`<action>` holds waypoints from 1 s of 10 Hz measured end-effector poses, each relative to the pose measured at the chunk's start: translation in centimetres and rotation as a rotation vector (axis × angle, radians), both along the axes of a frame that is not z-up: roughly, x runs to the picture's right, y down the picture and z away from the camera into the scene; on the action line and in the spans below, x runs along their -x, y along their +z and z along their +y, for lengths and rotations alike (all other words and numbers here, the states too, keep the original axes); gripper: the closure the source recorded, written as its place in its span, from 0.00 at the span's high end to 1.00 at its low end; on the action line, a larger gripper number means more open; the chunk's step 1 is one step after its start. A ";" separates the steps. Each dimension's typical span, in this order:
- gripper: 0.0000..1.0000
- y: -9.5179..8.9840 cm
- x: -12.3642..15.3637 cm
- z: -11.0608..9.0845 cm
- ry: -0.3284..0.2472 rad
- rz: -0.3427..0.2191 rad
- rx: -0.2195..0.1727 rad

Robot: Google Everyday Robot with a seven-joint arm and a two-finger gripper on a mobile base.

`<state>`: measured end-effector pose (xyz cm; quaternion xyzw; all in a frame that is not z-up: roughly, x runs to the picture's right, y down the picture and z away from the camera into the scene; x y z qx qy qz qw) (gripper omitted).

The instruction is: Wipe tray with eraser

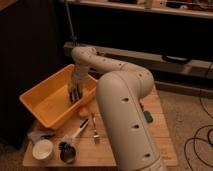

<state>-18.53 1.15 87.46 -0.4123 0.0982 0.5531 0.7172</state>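
The yellow-orange tray (46, 102) stands on the left half of a small wooden table. My arm reaches over from the right and points down into it. The gripper (75, 95) is inside the tray, near its right wall, low over the floor. It is shut on a small dark block with pale stripes, the eraser (74, 91), which hangs at the fingertips against the tray's inside. The arm's large white links cover the middle of the table.
In front of the tray lie a white cup (42, 149), a black-headed brush with a white handle (67, 151), a fork (94, 129) and a grey cloth (38, 135). A green sponge (148, 116) peeks out behind the arm. The table edge (165, 155) is at the right.
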 end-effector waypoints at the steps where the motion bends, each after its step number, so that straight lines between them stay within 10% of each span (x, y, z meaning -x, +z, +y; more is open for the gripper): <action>1: 0.00 -1.4 1.1 1.1 -0.025 -0.024 -0.013; 6: 0.00 -7.2 6.4 5.3 -0.132 -0.150 -0.059; 10: 0.00 -6.1 9.6 4.5 -0.131 -0.193 -0.040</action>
